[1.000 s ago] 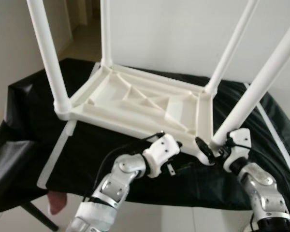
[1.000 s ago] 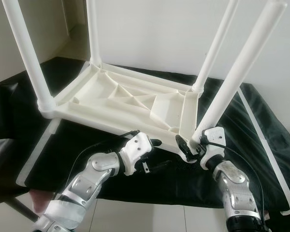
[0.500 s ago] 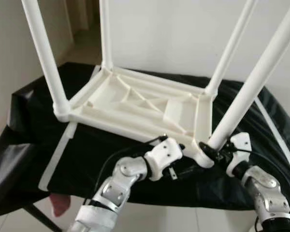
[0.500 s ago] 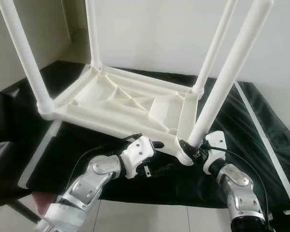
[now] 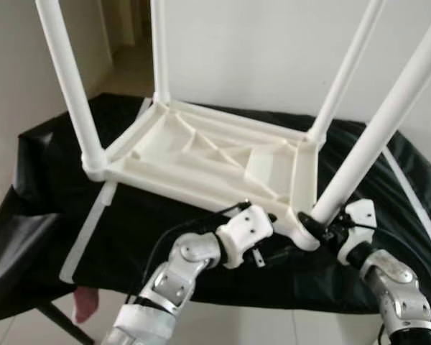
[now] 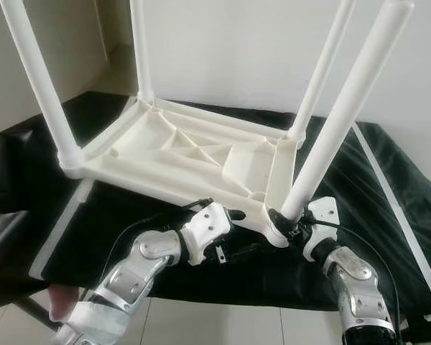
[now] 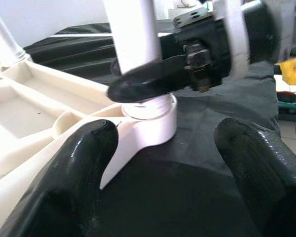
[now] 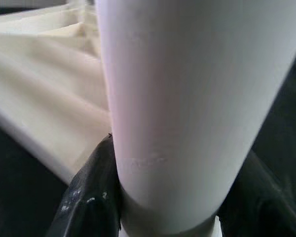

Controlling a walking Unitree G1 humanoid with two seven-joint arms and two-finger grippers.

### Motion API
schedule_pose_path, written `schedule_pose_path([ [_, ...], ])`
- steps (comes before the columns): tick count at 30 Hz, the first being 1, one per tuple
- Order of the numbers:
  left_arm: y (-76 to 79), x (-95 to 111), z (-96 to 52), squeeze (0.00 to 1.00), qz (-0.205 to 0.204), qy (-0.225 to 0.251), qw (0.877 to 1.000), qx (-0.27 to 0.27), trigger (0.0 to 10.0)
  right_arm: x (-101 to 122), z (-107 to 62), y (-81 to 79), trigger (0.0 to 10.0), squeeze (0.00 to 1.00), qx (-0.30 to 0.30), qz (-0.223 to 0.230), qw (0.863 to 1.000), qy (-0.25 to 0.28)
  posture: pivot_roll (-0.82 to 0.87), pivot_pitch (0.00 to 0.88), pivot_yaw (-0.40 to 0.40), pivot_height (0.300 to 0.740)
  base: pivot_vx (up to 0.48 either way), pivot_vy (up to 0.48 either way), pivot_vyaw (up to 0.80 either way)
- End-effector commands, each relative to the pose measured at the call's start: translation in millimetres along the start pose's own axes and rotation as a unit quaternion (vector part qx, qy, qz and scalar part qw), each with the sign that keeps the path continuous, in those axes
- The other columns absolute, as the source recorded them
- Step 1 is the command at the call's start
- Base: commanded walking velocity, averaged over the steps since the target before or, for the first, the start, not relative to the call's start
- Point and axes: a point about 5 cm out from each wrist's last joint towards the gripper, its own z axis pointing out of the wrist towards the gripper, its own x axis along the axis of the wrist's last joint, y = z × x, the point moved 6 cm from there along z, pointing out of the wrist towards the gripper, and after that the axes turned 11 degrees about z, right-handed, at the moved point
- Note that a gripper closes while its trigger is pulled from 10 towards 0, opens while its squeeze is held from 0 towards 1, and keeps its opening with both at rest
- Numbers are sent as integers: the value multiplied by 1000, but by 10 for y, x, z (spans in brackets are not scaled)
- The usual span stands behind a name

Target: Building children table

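The right tool (image 6: pixel 286 225) clamps the near leg (image 6: pixel 341 115) at its socket, probably to seat it. The left tool (image 7: pixel 163 163) waits beside, fingers apart. The upturned children's table (image 5: pixel 201 154) rests on a black-draped table (image 5: pixel 50 187).

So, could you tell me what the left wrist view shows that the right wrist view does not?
The left wrist view shows the left gripper open before the corner socket, and the right gripper from outside. The right wrist view shows that gripper's fingers flanking the pole close up. Both share the white table leg, the upturned tabletop and the black cover.
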Motion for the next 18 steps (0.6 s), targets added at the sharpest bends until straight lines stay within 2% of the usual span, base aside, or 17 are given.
schedule_pose_path([
  [1, -55, -26, 40, 0, 7, -13, 999, 32, 10000, -63, -69, 184, 10000, 0, -66, 16, 998, -6, -18, 0, -36, 740, 0, 0, 0],
  [4, -54, -31, 44, 0, 7, -14, 999, 32, 10000, -38, -70, 193, 10000, 0, -89, 19, 996, 7, -22, 0, -35, 740, 0, 0, 0],
  [7, -50, -31, 58, 0, 6, -14, 999, 32, 10000, -34, -72, 207, 10000, 0, -151, 31, 988, 21, -27, 0, -30, 740, 0, 0, 0],
  [8, -50, -31, 58, 0, 6, -14, 999, 32, 10000, -34, -72, 207, 10000, 0, -151, 31, 988, 21, -27, 0, -30, 740, 0, 0, 0],
  [11, -44, -28, 68, 0, 6, -12, 999, 31, 10000, -30, -91, 256, 10000, 0, -214, 47, 975, 35, -29, 0, -30, 740, 0, 0, 0],
  [13, -43, -26, 68, 0, 6, -12, 999, 31, 10000, -23, -100, 262, 10000, 0, -226, 50, 972, 39, -28, 0, -31, 740, 0, 0, 0],
  [14, -49, -31, 67, 0, 6, -13, 999, 31, 10000, -33, -111, 264, 10000, 0, -254, 54, 965, 42, -28, 0, -30, 740, 0, 0, 0],
  [15, -49, -31, 67, 0, 6, -13, 999, 31, 10000, -33, -111, 264, 10000, 0, -254, 54, 965, 42, -28, 0, -30, 740, 0, 0, 0],
  [18, -67, -39, 56, 0, 8, -15, 999, 33, 10000, -65, -148, 218, 10000, 0, -330, 78, 939, 52, -21, 0, -31, 740, 0, 0, 0],
])
